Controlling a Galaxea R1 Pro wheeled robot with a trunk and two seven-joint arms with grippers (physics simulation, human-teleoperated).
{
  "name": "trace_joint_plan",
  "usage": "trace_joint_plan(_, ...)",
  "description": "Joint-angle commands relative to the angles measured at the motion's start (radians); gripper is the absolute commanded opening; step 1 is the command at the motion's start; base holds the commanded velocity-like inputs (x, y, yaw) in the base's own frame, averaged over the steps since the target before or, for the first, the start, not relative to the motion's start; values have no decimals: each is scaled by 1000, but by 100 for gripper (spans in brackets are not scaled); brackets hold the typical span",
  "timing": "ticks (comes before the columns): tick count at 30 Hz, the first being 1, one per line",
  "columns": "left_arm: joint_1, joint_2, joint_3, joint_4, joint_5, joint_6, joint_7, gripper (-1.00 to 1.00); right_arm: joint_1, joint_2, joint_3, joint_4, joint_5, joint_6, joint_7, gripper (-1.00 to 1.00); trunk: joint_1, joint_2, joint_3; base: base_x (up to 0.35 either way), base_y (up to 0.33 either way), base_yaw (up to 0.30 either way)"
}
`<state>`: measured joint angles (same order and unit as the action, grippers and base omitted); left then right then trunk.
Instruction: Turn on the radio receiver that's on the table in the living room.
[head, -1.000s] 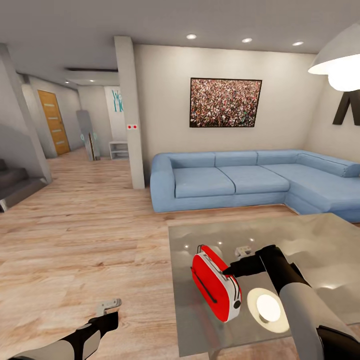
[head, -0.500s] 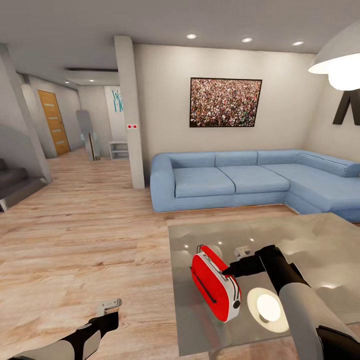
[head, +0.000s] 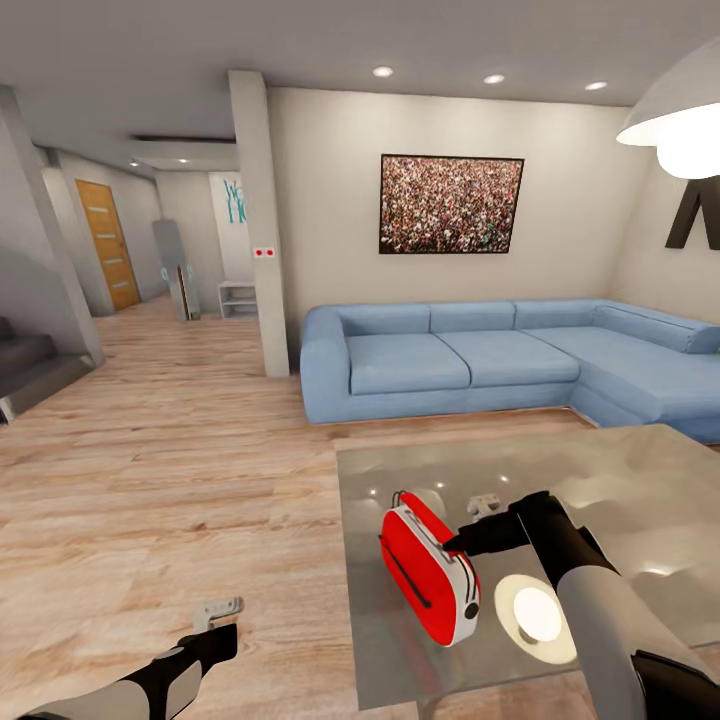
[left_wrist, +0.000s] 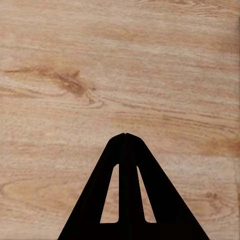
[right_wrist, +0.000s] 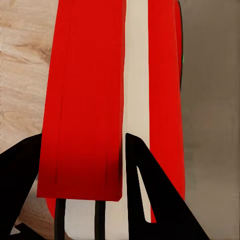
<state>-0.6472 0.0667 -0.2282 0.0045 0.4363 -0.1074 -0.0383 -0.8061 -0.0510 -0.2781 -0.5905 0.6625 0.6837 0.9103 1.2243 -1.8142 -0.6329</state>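
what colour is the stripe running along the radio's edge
White, between red panels on the radio receiver; the right wrist view shows it best.

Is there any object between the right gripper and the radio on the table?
No. The right gripper is already at the radio receiver on the table; in the wrist view its fingers straddle the red body.
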Motion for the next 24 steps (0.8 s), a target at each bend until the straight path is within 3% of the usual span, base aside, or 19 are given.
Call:
trace_joint_plan(1,0,0,0,0,0,0,0,-100,1,0,0,1,0,4,1,-100,0,0,0,0,0,0)
trace_joint_plan(19,0,0,0,0,1,0,0,-100,0,0,0,1,1,4,0,-100,0,0,0,0,0,0)
trace_joint_plan(24,0,0,0,0,1,0,0,-100,1,0,2,1,1,4,-44,-100,0,0,0,0,0,0)
